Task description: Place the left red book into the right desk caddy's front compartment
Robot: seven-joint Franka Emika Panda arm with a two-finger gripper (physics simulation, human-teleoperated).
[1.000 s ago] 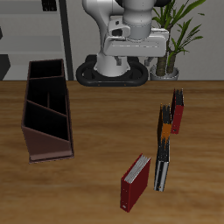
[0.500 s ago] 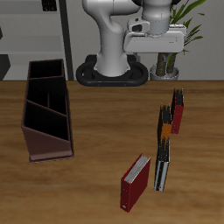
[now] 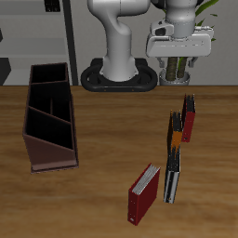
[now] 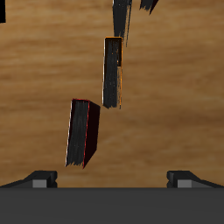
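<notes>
Hung high above the left red book, gripper fingers spread apart. Risked clipping the black-and-orange book just beside it, toppling both.

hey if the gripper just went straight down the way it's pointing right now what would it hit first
Probably the bare table, close beside the left red book, or the book's upper edge. The gripper hangs high above the row of books, and the wrist view cannot settle the exact line.
</notes>
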